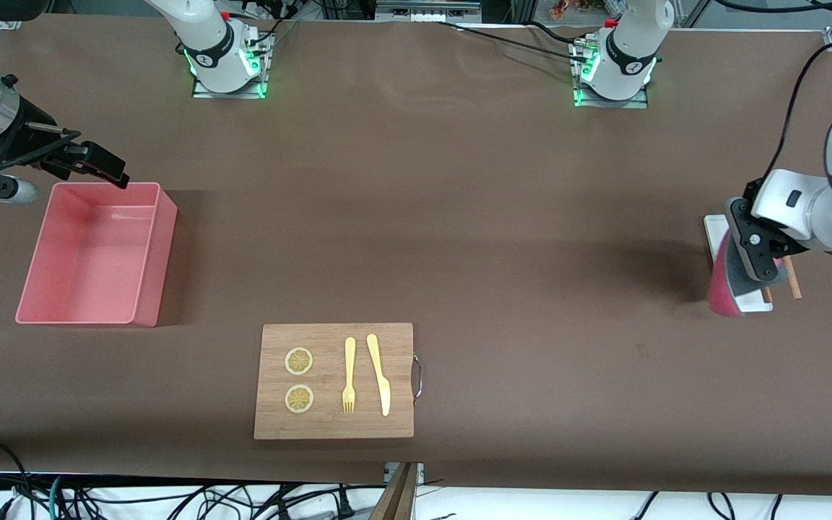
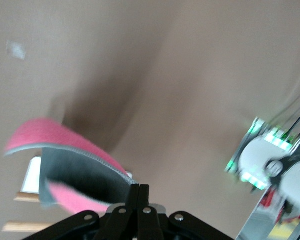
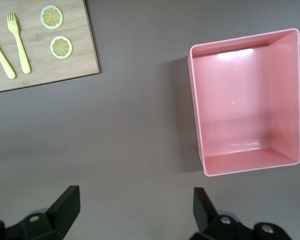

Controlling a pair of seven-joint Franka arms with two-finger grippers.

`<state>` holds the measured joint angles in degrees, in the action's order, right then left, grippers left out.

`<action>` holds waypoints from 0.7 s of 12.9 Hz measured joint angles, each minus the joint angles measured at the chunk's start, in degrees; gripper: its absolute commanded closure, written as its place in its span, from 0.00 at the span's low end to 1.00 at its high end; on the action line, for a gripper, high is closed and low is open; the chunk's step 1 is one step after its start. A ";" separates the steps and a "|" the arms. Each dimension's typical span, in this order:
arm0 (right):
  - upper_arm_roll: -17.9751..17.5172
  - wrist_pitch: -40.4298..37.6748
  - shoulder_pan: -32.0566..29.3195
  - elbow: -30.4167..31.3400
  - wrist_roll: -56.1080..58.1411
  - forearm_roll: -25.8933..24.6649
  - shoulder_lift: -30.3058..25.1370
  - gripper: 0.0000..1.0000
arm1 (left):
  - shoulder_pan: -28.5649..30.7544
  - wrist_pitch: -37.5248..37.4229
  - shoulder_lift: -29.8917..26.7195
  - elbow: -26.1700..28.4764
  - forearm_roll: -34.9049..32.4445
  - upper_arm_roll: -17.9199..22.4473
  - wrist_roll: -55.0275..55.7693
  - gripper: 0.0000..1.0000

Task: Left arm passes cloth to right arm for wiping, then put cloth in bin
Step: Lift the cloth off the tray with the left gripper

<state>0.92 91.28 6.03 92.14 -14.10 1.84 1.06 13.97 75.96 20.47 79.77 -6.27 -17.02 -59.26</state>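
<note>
Front view: the cloth [image 1: 721,289] is pinched in the pressed-together fingers of the left gripper [image 1: 748,271], hanging over a small white tray [image 1: 716,230]. Well apart from that tray, the right gripper [image 1: 87,162] is held spread wide above the bin [image 1: 159,245].

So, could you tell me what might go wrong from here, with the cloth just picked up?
1. The left tool pinches the cloth by one edge, so most of it hangs free over the white tray; it could catch the tray or slip during the carry.
2. The right tool, open, waits above the pink bin at the table's other end, so the handover probably needs a long reach.
3. A sagging cloth might sweep the fork and knife on the cutting board.
</note>
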 measured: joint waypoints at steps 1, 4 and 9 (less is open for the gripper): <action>0.00 -0.10 0.00 -0.88 0.05 -0.01 -0.04 0.00 | 0.03 -1.09 0.02 -1.19 3.94 -0.57 4.99 1.00; -0.16 -4.93 0.02 -5.04 0.24 0.01 -0.20 0.00 | -0.03 -2.38 0.03 -3.86 15.60 -4.67 24.28 1.00; -1.31 -11.67 0.16 -6.49 21.42 4.58 -0.69 0.00 | -1.59 3.37 0.16 -5.24 31.21 -11.96 53.30 1.00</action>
<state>-0.40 79.61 6.19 85.65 7.32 6.42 0.37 12.38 79.32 20.62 74.53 24.94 -28.97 -5.97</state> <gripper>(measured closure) 0.000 0.991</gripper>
